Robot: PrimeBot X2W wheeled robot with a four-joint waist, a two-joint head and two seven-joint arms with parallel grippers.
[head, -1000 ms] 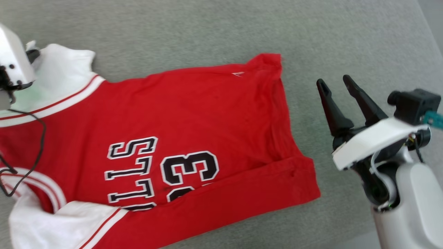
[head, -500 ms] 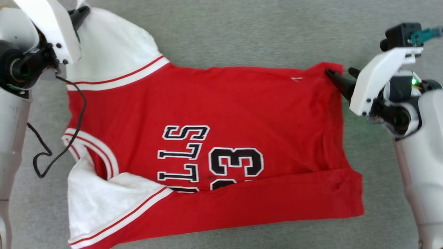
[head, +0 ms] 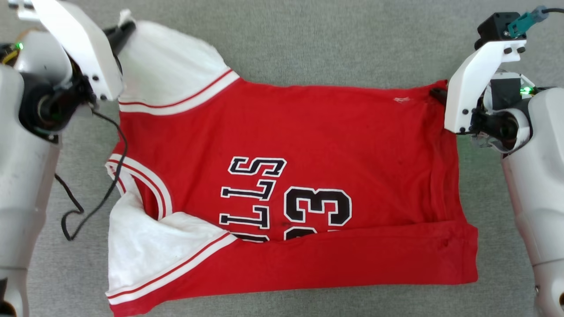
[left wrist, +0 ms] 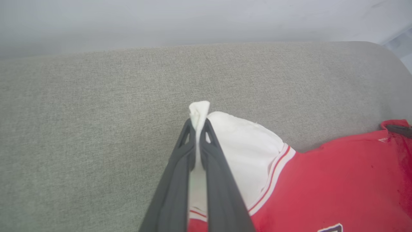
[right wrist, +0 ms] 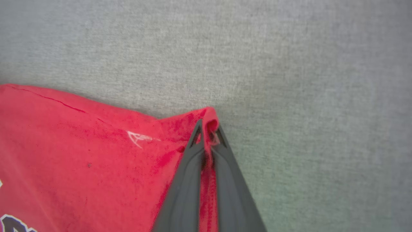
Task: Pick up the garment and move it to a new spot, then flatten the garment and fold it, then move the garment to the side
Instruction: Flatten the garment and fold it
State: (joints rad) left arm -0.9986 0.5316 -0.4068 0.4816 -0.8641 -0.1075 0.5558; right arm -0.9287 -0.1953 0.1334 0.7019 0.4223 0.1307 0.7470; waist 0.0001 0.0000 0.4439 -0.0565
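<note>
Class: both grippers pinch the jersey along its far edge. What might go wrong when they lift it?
1. The left gripper grips just the sleeve tip; that little cloth may slip out.
2. The right gripper pinches a small bunched hem corner; an uneven pull could skew the jersey.
3. The fold along the near edge may fall open or crease further.
</note>
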